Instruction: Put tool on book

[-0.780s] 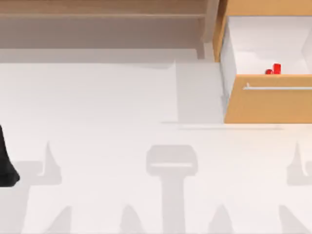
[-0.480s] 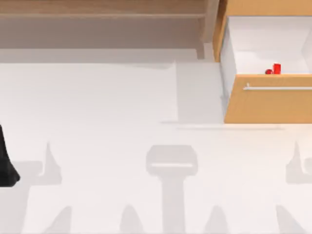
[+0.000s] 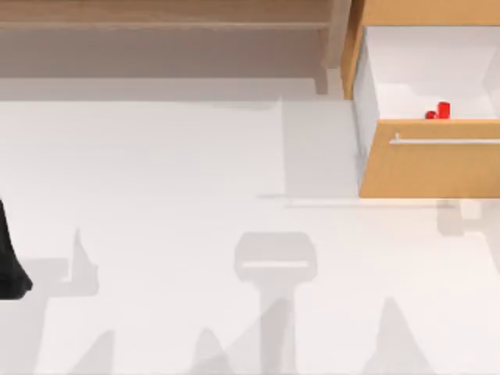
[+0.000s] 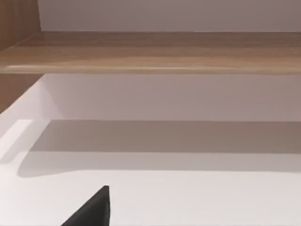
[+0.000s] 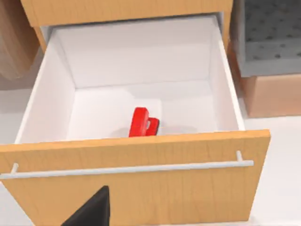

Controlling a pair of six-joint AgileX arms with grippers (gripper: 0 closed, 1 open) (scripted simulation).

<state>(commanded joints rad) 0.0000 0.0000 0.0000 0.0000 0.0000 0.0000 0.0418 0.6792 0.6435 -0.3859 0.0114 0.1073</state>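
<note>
From the right wrist view, I cannot tell how the right gripper point(image 5: 89, 209) stands, in front of the one open drawer point(image 5: 141, 186). One red tool point(image 5: 141, 122) lies inside it. The left arm point(image 3: 11, 266) is parked well left of the drawer on the white table point(image 3: 172, 234).

We read no text, label, brand, number or sign in any view. Wooden drawer front point(image 5: 136, 188) ahead of right gripper: plain grain, bare metal handle point(image 5: 127, 169), no marking. Red tool point(image 5: 141, 123) inside drawer: no print we can make out. Shelf board point(image 4: 150, 52) ahead of left gripper: unmarked.
</note>
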